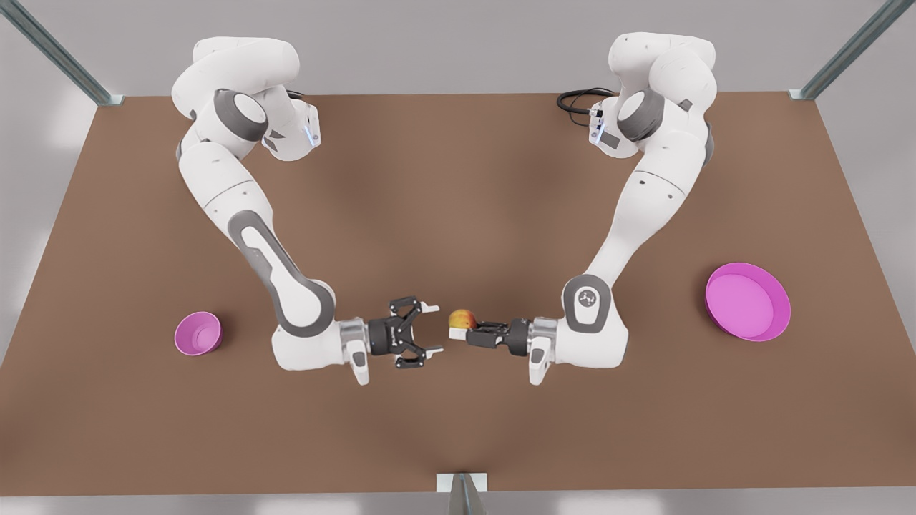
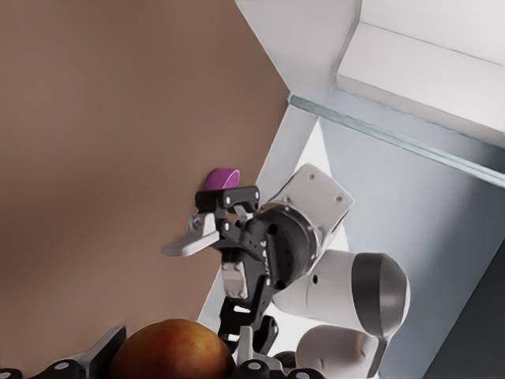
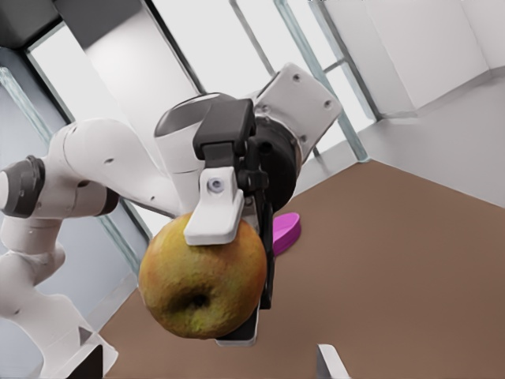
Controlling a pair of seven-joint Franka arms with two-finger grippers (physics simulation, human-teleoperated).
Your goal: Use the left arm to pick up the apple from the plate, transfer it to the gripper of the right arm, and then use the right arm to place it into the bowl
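Orange-red, with a yellowish patch, the apple (image 1: 462, 318) sits clamped between the white-tipped fingers of my left gripper (image 1: 458, 329), out over the brown table (image 1: 458, 179) and clear of its surface. In the left wrist view the apple (image 2: 173, 351) lies right at my fingertips; in the right wrist view one white pad (image 3: 217, 207) is seen pressed against the apple (image 3: 203, 276). I judge the hold sound.

My right gripper (image 1: 429, 329) faces it head-on, fingers (image 1: 429, 308) spread wide and holding nothing. The apple lies straight ahead of those open fingers, just beyond their tips, near but apart. The left wrist view shows the right gripper (image 2: 213, 237) pointed at my fruit with its jaws parted. The two grippers meet roughly tip to tip along one line, and the closing planes look turned against one another, which should let the right fingers pass around the apple without striking the left ones. I cannot confirm that exactly.

Finding: pickup is done and the handover is not yet made. The coming move turns on closing the short gap along that shared line until the apple is between the right fingers.

The plate (image 1: 748, 300) lies well off behind my left arm, bare. The bowl (image 1: 197, 333) lies well behind the right arm.

Risk, as I judge it: a round fruit may slip if released early.
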